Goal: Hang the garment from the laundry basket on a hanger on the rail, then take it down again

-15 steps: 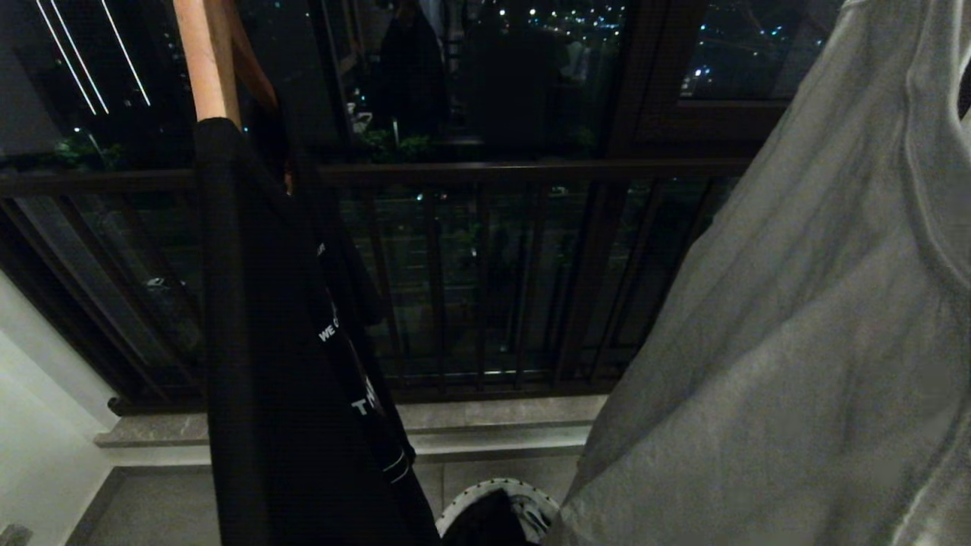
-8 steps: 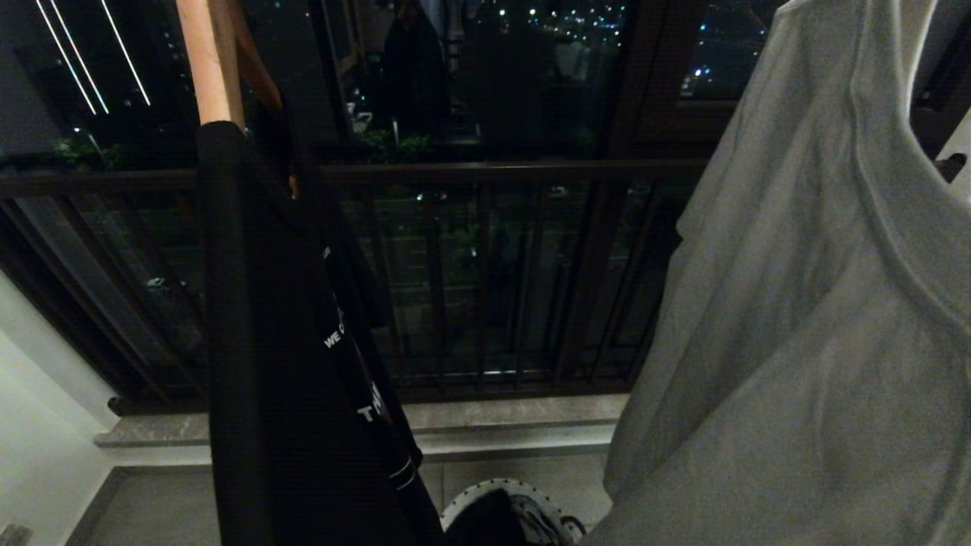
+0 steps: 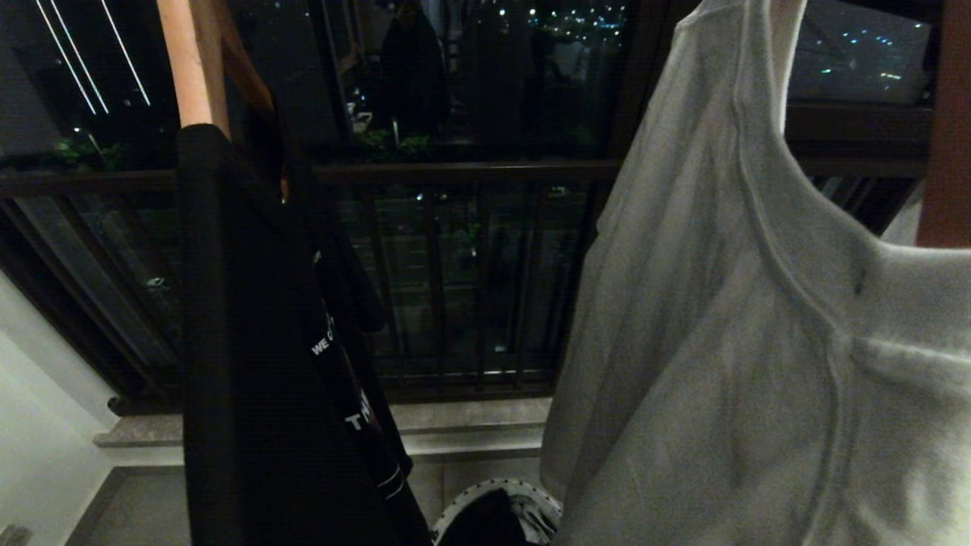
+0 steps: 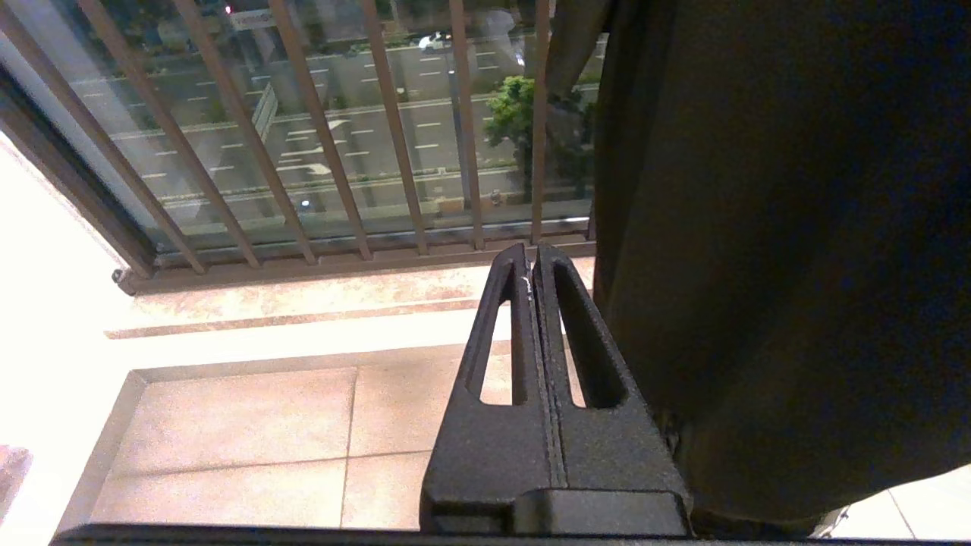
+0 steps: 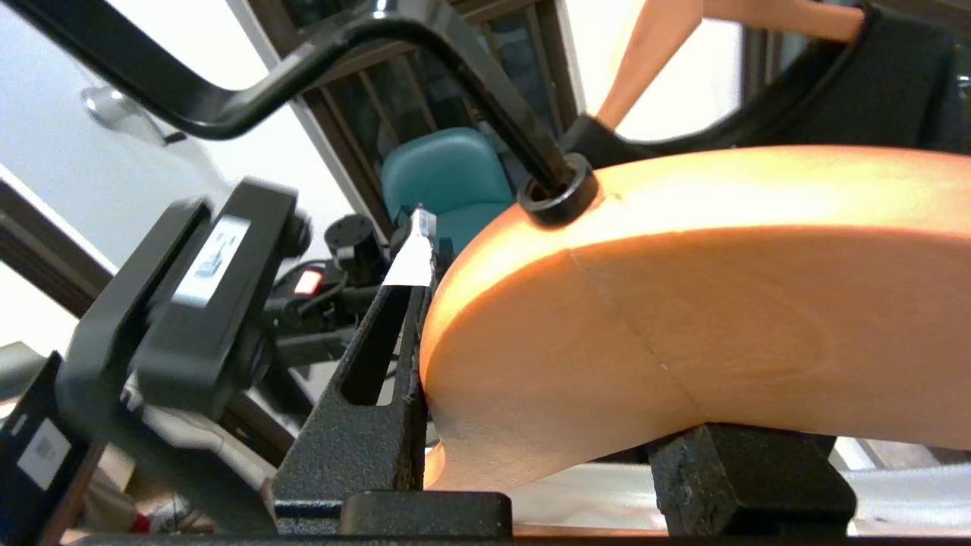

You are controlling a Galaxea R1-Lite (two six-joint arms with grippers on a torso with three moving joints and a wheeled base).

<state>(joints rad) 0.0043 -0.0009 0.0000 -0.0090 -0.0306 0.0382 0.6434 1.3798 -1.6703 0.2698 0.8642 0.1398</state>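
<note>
The right gripper [image 5: 531, 455] has its two black fingers squeezed on the thick middle of a wooden hanger [image 5: 705, 303], one finger [image 5: 364, 425] on each side of the wood. Right above the fingers, the hanger's black metal hook [image 5: 364, 45] curves up and away. A white sleeveless top [image 3: 758, 341] hangs on the right of the head view and fills most of that side. Beyond the gripper, a black T-shirt [image 3: 258, 379] hangs on another wooden hanger [image 3: 182, 68]. It has white letters down its edge, and only "WE" and "TH" can be read. Between the two garments there is open room, with the dark balcony railing [image 3: 470, 171] behind it. Far below, the laundry basket [image 3: 493, 508] sits on the floor at the bottom edge, with dark cloth inside. The left gripper [image 4: 535, 262] is shut tight and holds nothing. It hangs low over the floor tiles [image 4: 243, 432], just beside the black T-shirt.
</note>
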